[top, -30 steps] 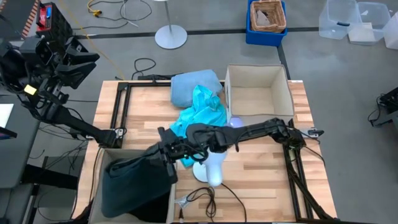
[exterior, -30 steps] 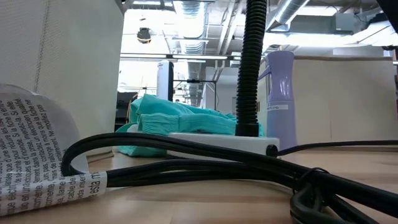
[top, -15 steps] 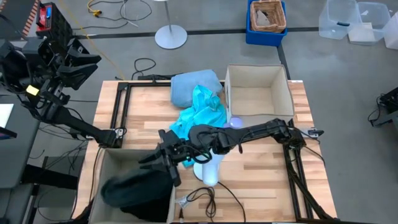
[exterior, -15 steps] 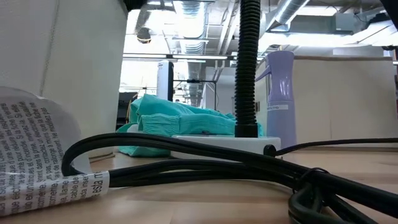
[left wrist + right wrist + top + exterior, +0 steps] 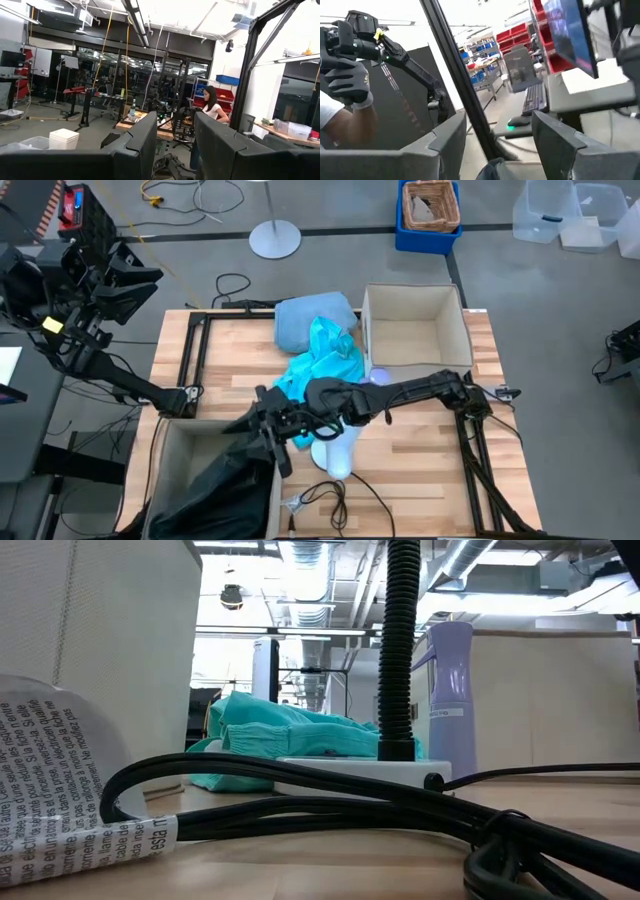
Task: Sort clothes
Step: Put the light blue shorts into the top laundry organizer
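The right gripper (image 5: 262, 427) stands wide above the near-left box (image 5: 163, 455), where the black garment (image 5: 222, 485) lies draped over its rim; lift clear before retreating, avoiding snagging cloth.

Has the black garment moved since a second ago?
Yes. The black garment has dropped from the right gripper deeper into the box.

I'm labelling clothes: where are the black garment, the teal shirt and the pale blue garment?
black garment (image 5: 225, 485), high view, its middle, in the box.
teal shirt (image 5: 325, 360), high view, its crumpled centre.
pale blue garment (image 5: 300, 318), high view, its upper surface.
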